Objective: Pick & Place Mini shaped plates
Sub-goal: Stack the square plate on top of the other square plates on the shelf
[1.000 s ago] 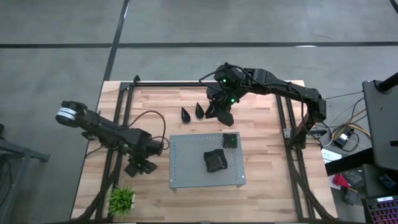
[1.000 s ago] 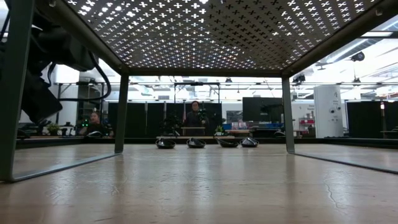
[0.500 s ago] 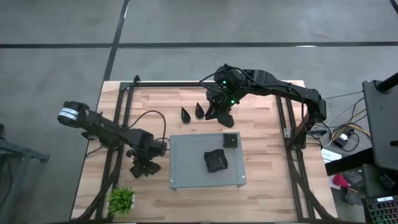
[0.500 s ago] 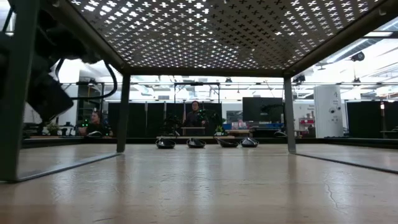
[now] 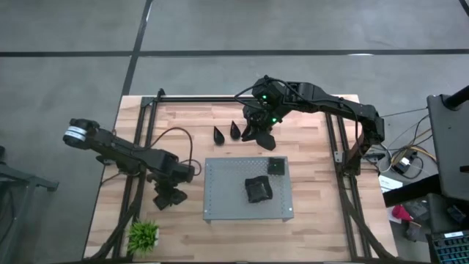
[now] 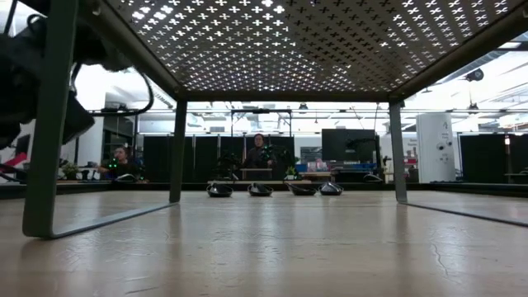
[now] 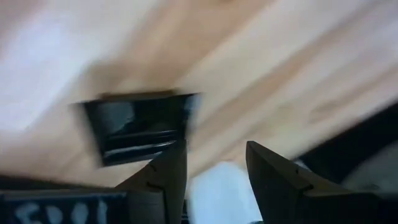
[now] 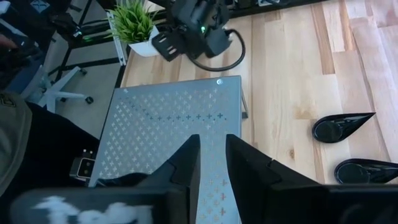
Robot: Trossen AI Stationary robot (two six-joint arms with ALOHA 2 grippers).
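Two teardrop plates (image 8: 341,126) beside perforated board (image 8: 168,134)

square plate (image 7: 138,127) blurred, possibly empty

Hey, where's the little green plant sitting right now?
In the high view the green plant stands at the table's near left corner, just below the left gripper and left of the grey perforated board.

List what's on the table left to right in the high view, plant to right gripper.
green plant → left gripper → grey perforated board (left edge) → two teardrop plates → right gripper.
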